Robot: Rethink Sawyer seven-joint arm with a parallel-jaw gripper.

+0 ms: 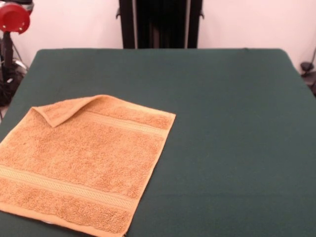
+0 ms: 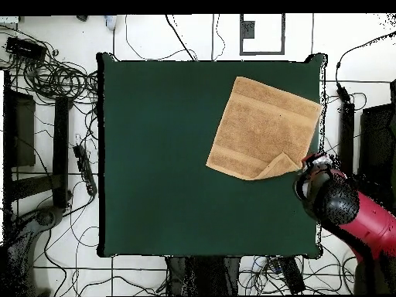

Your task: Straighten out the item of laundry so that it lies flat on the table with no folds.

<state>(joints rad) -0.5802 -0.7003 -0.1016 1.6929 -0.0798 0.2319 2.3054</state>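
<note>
The orange-tan towel (image 1: 84,163) lies on the dark green table (image 1: 222,123) at the near left in the front view, slightly askew. Its far left corner (image 1: 66,111) is folded over onto the towel; the remainder lies flat, with the two woven bands showing. In the overhead view the towel (image 2: 263,128) sits at the table's (image 2: 162,155) upper right, its folded corner (image 2: 280,166) pointing toward the arm. The red and black arm (image 2: 340,205) hangs over the table's right edge, its gripper end (image 2: 312,164) just beside the folded corner. A red arm part (image 1: 14,17) shows at top left.
The black pedestal (image 1: 160,23) stands behind the table's far edge. Cables (image 2: 46,73) and black stands (image 2: 23,131) lie on the floor left of the table in the overhead view. The towel's near edge stops a little short of the table's front edge.
</note>
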